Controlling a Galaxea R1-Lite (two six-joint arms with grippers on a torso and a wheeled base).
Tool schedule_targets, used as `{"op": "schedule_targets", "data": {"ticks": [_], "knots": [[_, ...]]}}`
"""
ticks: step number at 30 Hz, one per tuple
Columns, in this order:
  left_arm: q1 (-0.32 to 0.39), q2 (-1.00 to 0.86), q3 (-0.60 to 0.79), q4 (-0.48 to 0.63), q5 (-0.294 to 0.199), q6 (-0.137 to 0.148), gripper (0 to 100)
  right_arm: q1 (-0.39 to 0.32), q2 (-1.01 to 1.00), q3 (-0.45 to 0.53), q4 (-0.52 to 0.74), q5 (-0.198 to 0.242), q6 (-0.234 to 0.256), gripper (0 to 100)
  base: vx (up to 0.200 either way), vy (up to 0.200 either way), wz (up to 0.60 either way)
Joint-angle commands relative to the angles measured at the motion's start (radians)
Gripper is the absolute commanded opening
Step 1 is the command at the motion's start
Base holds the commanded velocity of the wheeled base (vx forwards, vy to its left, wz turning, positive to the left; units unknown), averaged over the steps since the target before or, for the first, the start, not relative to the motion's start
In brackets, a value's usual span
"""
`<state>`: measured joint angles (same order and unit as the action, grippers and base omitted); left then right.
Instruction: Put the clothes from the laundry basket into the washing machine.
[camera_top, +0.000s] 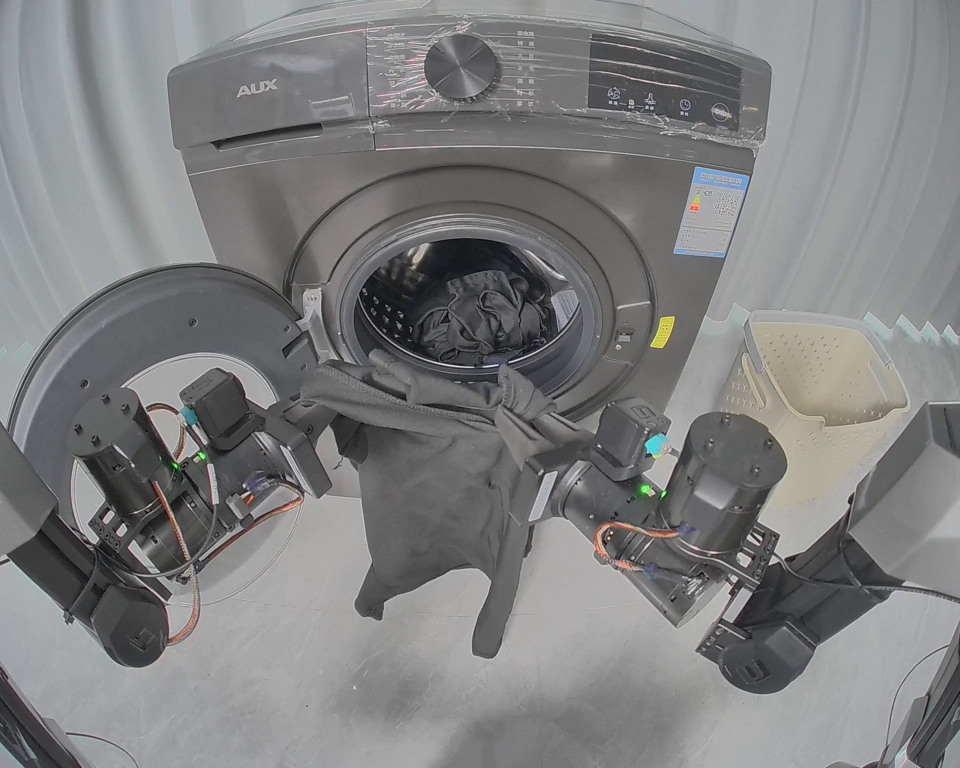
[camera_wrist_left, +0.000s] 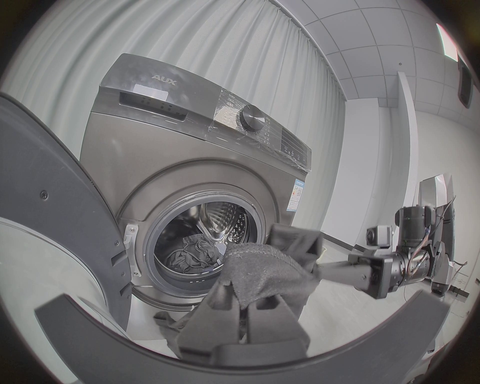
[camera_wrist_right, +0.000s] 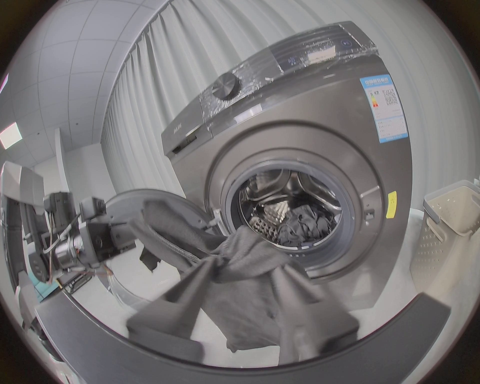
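A dark garment (camera_top: 430, 480) hangs across the washing machine (camera_top: 290, 190) mouth, door (camera_top: 150, 310) open.

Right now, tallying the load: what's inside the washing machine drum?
A crumpled dark garment lies in the drum. The grey garment held across the opening's lower edge covers only part of the rim there.

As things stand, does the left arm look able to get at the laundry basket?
Probably not: the laundry basket stands far right, beyond the right gripper, and the left gripper has its jaws shut on the dark garment.
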<state>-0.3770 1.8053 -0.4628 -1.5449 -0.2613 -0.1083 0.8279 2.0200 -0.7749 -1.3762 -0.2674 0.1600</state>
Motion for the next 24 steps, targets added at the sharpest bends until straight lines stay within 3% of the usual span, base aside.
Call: {"op": "schedule_targets", "data": {"ticks": [1,4,8,19,24], "knots": [[0.001,0.0,-0.005,0.0,0.002,0.001,0,-0.006,0.003,0.055,0.012,0.005,0.003,100,0.0,0.0,0.0],[-0.002,-0.003,-0.005,0.0,0.002,0.002,0,-0.016,0.013,0.14,0.029,0.027,-0.002,100,0.0,0.0,0.0],[-0.01,-0.003,-0.004,0.0,0.002,0.004,0,-0.003,0.04,0.151,0.029,0.039,-0.011,100,0.0,0.0,0.0],[-0.028,-0.003,0.007,0.0,0.008,0.007,0,0.025,0.089,0.083,0.014,0.076,-0.033,100,0.0,0.0,0.0],[-0.031,-0.001,0.007,0.0,0.01,0.009,0,0.045,0.117,0.005,0.008,0.108,-0.036,100,0.0,0.0,0.0]]}}
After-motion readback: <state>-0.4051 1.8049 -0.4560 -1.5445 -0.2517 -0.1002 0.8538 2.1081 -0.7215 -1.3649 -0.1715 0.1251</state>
